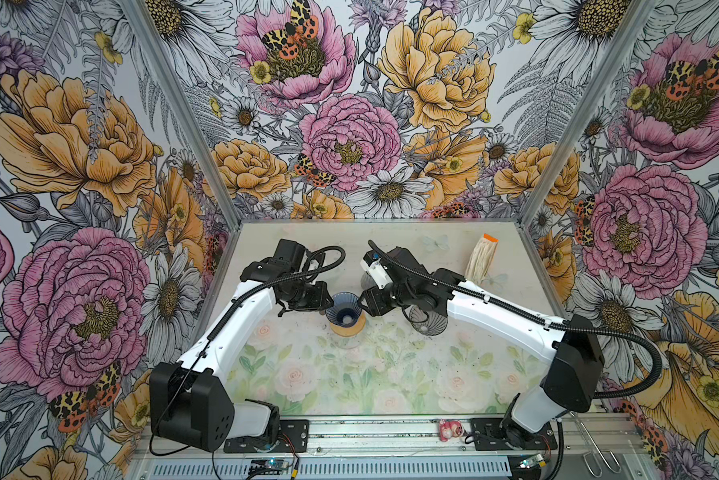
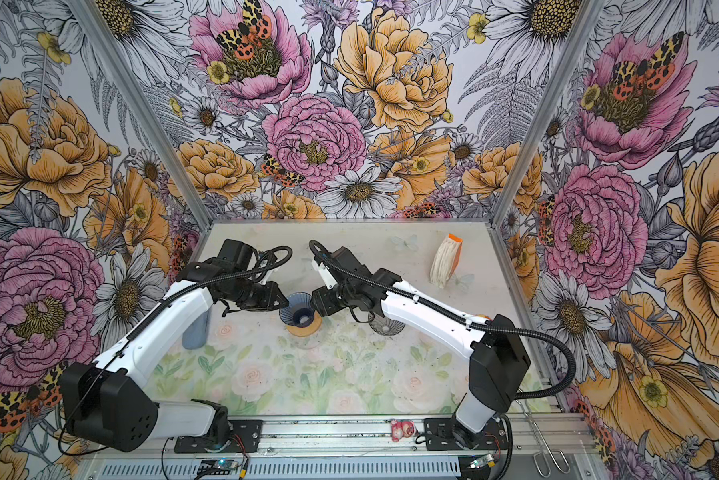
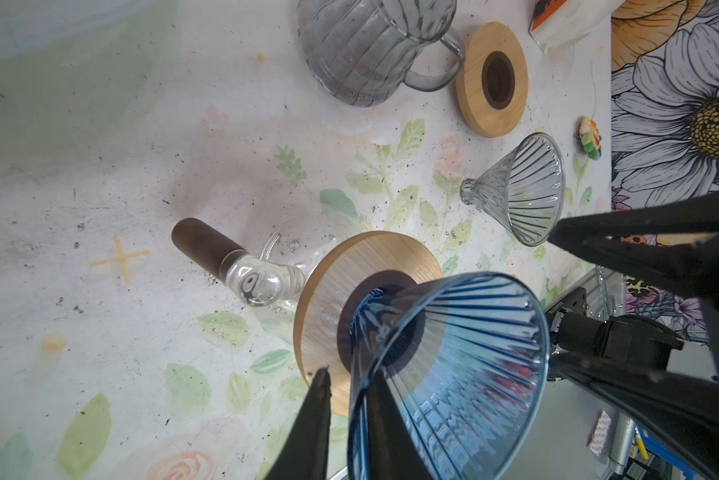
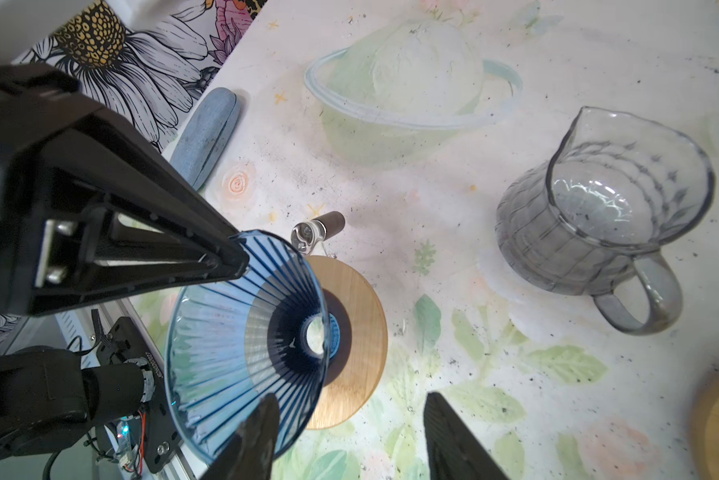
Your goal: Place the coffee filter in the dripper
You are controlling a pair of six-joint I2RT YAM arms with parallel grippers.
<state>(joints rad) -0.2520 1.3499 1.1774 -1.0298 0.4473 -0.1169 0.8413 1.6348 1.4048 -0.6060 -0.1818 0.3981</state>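
— Where are the filters (image 1: 480,259)?
— Standing back right, well apart from the dripper (image 1: 344,309). My left claw (image 3: 347,374) is closing on its blue rim; my right claw (image 4: 349,397) gapes open at the opposite rim.

Dripper (image 1: 344,312) on wooden ring (image 1: 347,331) mid-table, pitcher (image 4: 598,232) behind it, spare dripper (image 1: 429,324) right, filter stack (image 1: 481,259) back right

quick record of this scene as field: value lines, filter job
blue dripper: upright on wooden collar, no filter inside
filter pack: back right of table, untouched
left gripper: astride dripper rim, grip unclear
right gripper: open, at the rim's opposite side
also there: grey jug, clear dripper on its side
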